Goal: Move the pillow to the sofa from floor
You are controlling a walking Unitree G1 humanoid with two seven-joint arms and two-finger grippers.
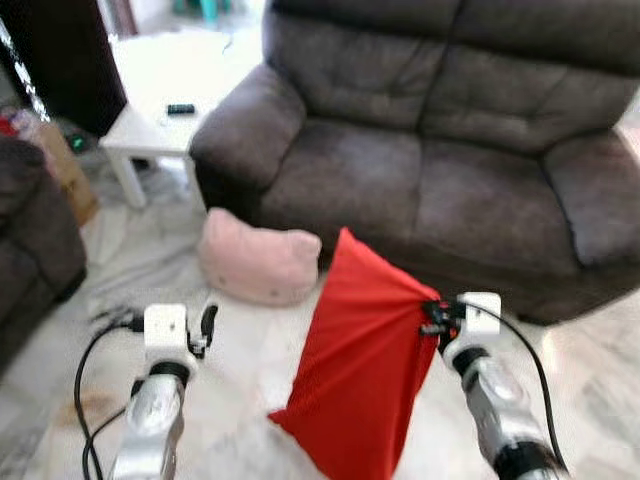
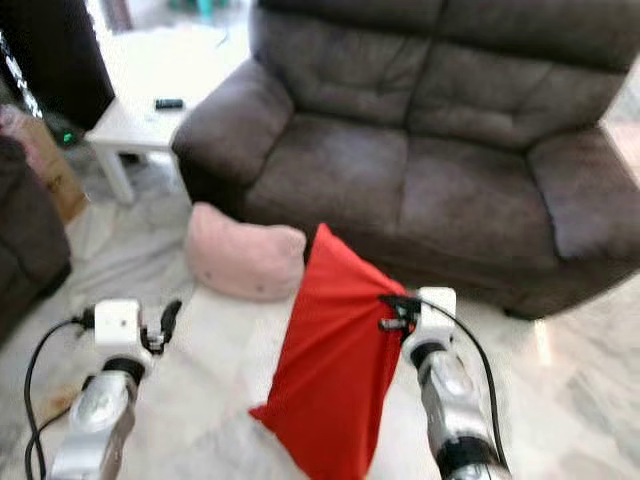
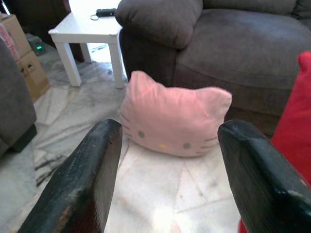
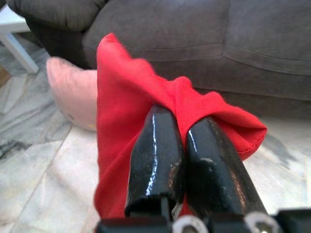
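Your right hand (image 1: 428, 316) is clamped on the red pillow's (image 1: 355, 370) edge; it hangs off the floor before the sofa (image 1: 440, 150). Your left hand (image 3: 167, 160), fingers spread, faces the pink cat pillow (image 3: 174, 119) on the floor.

1. You are looking down at a pale marbled floor (image 1: 250, 370), and a pink cat-face cushion (image 1: 258, 262) is lying on it just in front of the sofa (image 1: 440, 150).
2. The brown sofa is standing on that floor.
3. A white side table (image 1: 165, 95) is standing beside the sofa's arm, carrying a small dark remote (image 1: 181, 108).
4. A cardboard box (image 1: 66, 170) is sitting on the floor near the table.
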